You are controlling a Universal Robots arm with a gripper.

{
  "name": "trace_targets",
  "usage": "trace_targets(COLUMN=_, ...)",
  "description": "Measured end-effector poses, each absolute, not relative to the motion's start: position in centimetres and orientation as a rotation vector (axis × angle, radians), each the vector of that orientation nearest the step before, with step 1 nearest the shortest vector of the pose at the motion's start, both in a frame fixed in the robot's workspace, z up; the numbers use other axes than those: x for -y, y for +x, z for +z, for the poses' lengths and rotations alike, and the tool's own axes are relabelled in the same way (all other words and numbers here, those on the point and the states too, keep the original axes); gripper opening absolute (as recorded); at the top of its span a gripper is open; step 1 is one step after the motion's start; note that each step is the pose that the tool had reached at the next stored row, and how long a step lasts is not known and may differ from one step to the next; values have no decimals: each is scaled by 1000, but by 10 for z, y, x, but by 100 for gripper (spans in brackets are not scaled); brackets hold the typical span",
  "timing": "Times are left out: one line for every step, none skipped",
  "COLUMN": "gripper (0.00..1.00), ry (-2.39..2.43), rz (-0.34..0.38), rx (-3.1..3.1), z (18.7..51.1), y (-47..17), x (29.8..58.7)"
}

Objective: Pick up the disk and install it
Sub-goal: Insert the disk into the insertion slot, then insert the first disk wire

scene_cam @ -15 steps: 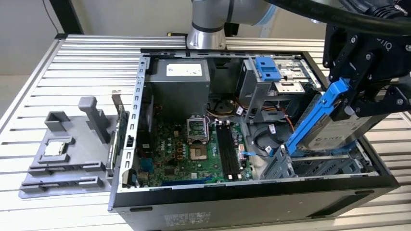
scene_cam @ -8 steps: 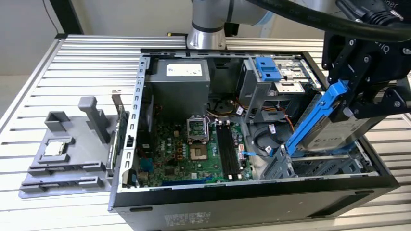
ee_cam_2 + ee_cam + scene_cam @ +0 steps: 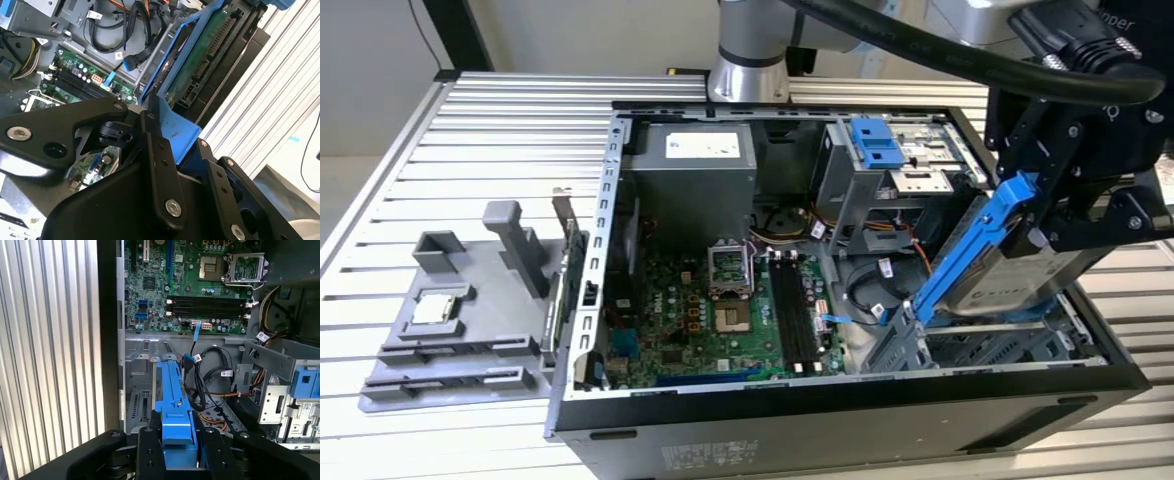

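Note:
The disk (image 3: pixel 1021 280), a silver-grey drive in a blue rail bracket (image 3: pixel 981 245), hangs tilted over the open computer case's near right corner in the exterior view. My black gripper (image 3: pixel 1067 215) is shut on its upper end. In the first wrist view the blue bracket (image 3: pixel 172 405) sits clamped between the black fingers (image 3: pixel 150 455), pointing down at the empty metal drive bay (image 3: pixel 145 370). In the second wrist view the disk's green circuit board side (image 3: pixel 205 55) and blue rail (image 3: pixel 172 130) show past the fingers (image 3: pixel 160 165).
The open case (image 3: pixel 854 420) holds a green motherboard (image 3: pixel 707 310), loose cables (image 3: pixel 210 375) beside the bay, and a drive cage with a blue latch (image 3: pixel 874 140) at the back. A grey fixture tray (image 3: pixel 447 330) with a small silver chip lies at the exterior view's left on the ribbed table.

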State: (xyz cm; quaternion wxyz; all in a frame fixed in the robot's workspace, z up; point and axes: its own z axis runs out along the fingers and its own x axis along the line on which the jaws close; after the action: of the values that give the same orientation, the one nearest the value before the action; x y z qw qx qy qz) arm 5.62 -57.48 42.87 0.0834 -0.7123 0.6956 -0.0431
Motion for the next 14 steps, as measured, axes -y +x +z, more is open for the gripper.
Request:
trace_targets(gripper=0, ry=-2126, rz=-129, rx=-2077, z=428, y=56, x=575)
trace_targets(gripper=0, ry=-2125, rz=-129, rx=-2077, z=426, y=56, x=575)
trace_targets(gripper=0, ry=-2125, rz=-128, rx=-2077, z=425, y=56, x=575)
trace_targets(gripper=0, ry=-2125, rz=-128, rx=-2077, z=425, y=56, x=575)
trace_targets(gripper=0, ry=-2125, rz=-129, rx=-2078, z=424, y=56, x=575)
trace_targets(gripper=0, ry=-2124, rz=-129, rx=-2078, z=424, y=56, x=575)
trace_targets(gripper=0, ry=-2123, rz=-129, rx=-2079, z=423, y=56, x=575)
trace_targets(gripper=0, ry=-2119, rz=-123, rx=-2078, z=420, y=56, x=575)
trace_targets(gripper=0, ry=-2119, rz=-125, rx=-2078, z=420, y=56, x=575)
trace_targets(gripper=0, ry=-2121, rz=-128, rx=-2080, z=422, y=57, x=575)
trace_targets(gripper=0, ry=-2121, rz=-129, rx=-2081, z=422, y=57, x=575)
trace_targets(gripper=0, ry=-2120, rz=-128, rx=-2082, z=422, y=57, x=575)
trace_targets(gripper=0, ry=-2119, rz=-129, rx=-2083, z=422, y=57, x=575)
trace_targets(gripper=0, ry=-2118, rz=-129, rx=-2084, z=421, y=57, x=575)
